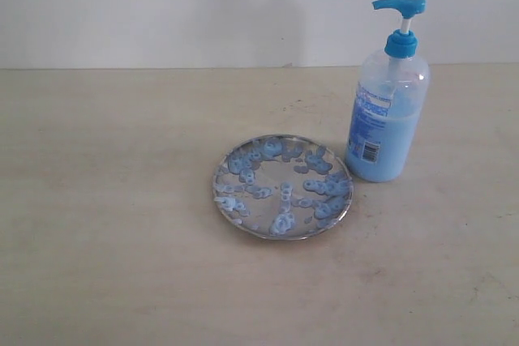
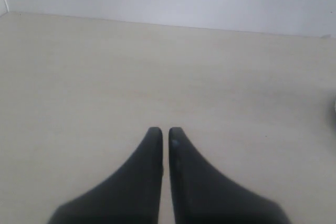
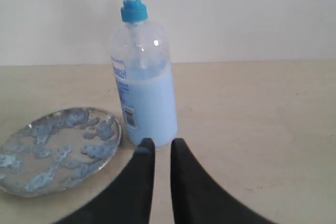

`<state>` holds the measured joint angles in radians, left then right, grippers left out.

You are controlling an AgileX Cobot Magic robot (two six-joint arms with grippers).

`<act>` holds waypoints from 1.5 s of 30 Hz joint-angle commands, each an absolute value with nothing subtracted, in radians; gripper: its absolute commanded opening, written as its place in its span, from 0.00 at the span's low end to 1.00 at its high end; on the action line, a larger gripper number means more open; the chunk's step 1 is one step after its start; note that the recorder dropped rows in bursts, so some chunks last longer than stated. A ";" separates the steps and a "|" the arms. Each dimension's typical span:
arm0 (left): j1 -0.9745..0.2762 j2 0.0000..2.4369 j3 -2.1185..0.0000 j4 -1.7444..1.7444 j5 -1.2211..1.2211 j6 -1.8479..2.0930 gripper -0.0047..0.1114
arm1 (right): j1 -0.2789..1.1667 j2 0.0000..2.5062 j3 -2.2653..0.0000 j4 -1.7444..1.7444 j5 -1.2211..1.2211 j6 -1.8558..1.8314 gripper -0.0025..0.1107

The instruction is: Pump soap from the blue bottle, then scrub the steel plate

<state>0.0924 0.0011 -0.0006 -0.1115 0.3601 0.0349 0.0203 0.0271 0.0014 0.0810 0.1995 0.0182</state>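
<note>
Steel plate (image 1: 283, 187), blue bottle (image 1: 387, 111), label (image 1: 369, 126) unreadable.

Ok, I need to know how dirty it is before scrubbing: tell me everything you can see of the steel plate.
The steel plate is small, round and shiny, with a shallow rim. It lies flat on the pale table, just left of the blue bottle, close but apparently not touching. Pale blue soap blobs and rings dot most of its surface. Neither gripper touches it.

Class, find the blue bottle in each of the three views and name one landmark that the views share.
Exterior view: the blue bottle stands right of centre, beside the steel plate.
Left wrist view: not in it.
Right wrist view: it stands at centre, ahead of the right gripper.
Shared landmark: the steel plate beside it.
</note>
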 commanded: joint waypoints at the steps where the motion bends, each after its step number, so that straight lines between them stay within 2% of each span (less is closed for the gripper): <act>1: 0.088 0.000 0.000 -0.120 0.360 0.038 0.08 | 0.006 0.000 0.000 0.118 0.249 -0.021 0.09; 3: 0.088 0.000 0.000 -0.120 0.360 0.038 0.08 | 0.000 0.000 0.000 0.062 0.351 -0.011 0.09; 6: 0.088 0.000 0.000 -0.120 0.360 0.038 0.08 | 0.001 0.000 0.000 -0.073 0.349 -0.048 0.09; 45: 0.088 0.000 0.000 -0.120 0.360 0.038 0.08 | 0.000 0.000 0.000 -0.058 0.341 -0.014 0.09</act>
<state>0.0924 0.0011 -0.0006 -0.1115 0.3601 0.0349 0.0017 0.0060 0.0014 -0.0563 0.3521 -0.0165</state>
